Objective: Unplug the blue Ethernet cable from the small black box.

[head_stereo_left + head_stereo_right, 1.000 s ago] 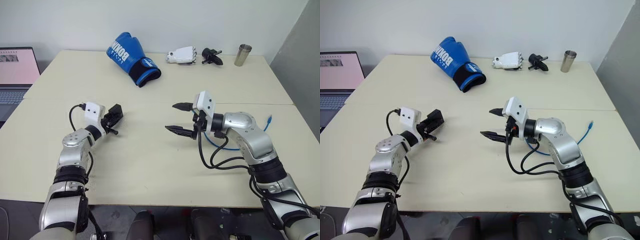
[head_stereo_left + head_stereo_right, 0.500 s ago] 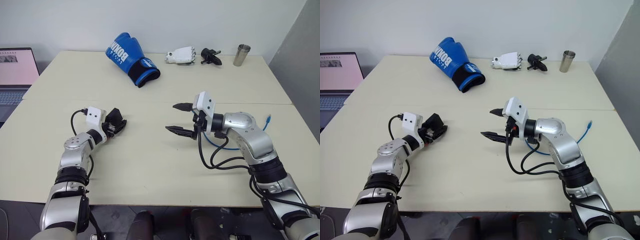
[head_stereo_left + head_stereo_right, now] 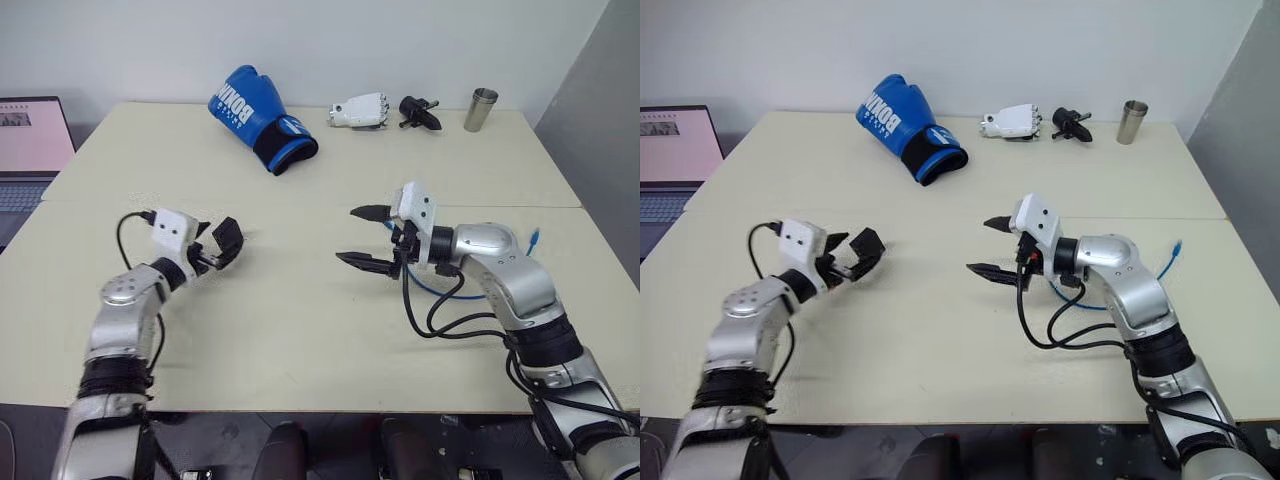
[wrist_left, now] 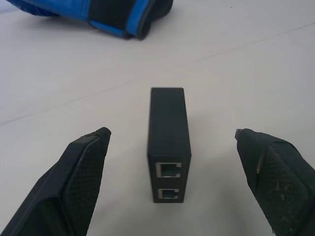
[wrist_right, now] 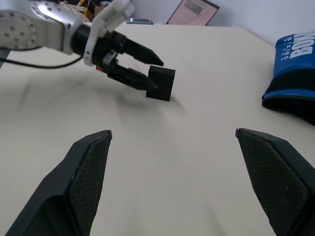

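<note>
The small black box (image 4: 169,147) stands on its narrow edge on the table, two empty ports facing my left gripper (image 4: 172,133). That gripper is open, a finger on either side of the box's near end and apart from it. In the left eye view the box (image 3: 230,238) sits left of the table's middle. My right gripper (image 3: 347,235) hovers open over the middle of the table, pointing toward the box with nothing in it. The blue Ethernet cable (image 3: 452,295) lies on the table under my right forearm, one plug end (image 3: 536,238) near the right edge, well apart from the box.
A blue boxing glove (image 3: 255,120) lies at the back. A white robotic hand (image 3: 358,110), a black knobby gadget (image 3: 420,112) and a metal cup (image 3: 480,110) line the far edge. A laptop (image 3: 30,140) sits off the table's left side.
My left gripper opened, let go of the black box and drew back a little toward me. The box now stands on the table. The right arm has moved only slightly.
</note>
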Robot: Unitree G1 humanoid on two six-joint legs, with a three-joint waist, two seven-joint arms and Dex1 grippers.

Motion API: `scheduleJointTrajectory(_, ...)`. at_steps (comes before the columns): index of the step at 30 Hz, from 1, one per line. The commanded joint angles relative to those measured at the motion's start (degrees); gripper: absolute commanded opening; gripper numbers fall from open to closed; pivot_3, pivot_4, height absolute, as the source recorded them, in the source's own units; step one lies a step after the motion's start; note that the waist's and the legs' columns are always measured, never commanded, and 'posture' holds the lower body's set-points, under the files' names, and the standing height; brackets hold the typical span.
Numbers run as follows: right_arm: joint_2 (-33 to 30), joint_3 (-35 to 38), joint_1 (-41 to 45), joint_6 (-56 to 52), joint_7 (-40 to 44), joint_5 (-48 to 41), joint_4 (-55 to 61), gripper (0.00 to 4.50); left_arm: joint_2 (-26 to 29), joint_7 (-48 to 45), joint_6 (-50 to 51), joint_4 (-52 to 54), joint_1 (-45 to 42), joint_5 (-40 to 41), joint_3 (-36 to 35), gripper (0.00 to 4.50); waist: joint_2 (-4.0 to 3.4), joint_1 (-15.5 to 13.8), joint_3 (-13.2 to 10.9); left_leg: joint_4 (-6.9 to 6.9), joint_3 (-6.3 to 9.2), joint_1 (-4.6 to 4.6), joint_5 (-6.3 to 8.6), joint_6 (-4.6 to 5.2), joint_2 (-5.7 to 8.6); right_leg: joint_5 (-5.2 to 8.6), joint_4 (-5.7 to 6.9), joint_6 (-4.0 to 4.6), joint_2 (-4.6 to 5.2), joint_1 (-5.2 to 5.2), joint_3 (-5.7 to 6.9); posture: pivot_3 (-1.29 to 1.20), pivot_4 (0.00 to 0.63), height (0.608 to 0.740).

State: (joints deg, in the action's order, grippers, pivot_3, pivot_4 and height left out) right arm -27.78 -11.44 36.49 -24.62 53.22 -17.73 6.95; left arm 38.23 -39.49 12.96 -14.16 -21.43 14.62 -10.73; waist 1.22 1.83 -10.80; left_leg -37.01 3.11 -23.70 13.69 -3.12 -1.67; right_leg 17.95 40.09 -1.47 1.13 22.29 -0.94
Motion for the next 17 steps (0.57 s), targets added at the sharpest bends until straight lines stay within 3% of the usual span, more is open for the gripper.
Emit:
scheduleJointTrajectory(1, -3.0, 4.2, -1.5, -2.6, 1.1, -3.1, 4.6, 4.28, 3.6, -1.8, 5.1, 9.1, 2.1, 1.3, -1.1, 4.33, 0.00, -0.1, 0.0, 0.00, -0.01, 0.00, 0.00, 0.00, 0.01, 0.00, -0.01, 0.00, 0.01, 0.00, -0.01, 0.00, 0.150, 0.740)
scheduleJointTrajectory(7, -12.5, 12.4, -4.6, -8.8, 5.3, -9.9, 9.0, 4.28, 12.3, -10.4, 14.1, 18.0, 3.8, 7.0, -3.7, 4.33, 0.00, -0.3, 0.0, -0.03, 0.03, -0.02, 0.00, 0.00, 0.01, 0.00, -0.01, -0.01, 0.00, -0.04, 0.05, 0.00, 0.150, 0.740)
scheduleJointTrajectory(11, -18.7, 17.5, -5.3, -14.8, 8.3, -15.9, 9.4, 4.28, 18.5, -17.6, 17.3, 16.3, 2.3, 10.3, -5.0, 4.33, -0.01, -0.1, 0.0, 0.04, -0.02, 0.08, 0.00, 0.01, -0.01, 0.01, -0.02, 0.00, -0.04, -0.06, 0.02, 0.00, 0.150, 0.740)
scheduleJointTrajectory(17, -22.0, 18.2, -5.6, -15.4, 8.9, -16.3, 9.0, 4.28, 20.3, -21.9, 16.0, 13.4, 0.9, 11.1, -4.6, 4.33, -0.03, 0.1, 0.0, 0.06, -0.09, 0.19, 0.01, 0.02, -0.04, 0.01, 0.00, 0.00, -0.09, -0.09, -0.04, 0.00, 0.150, 0.740)
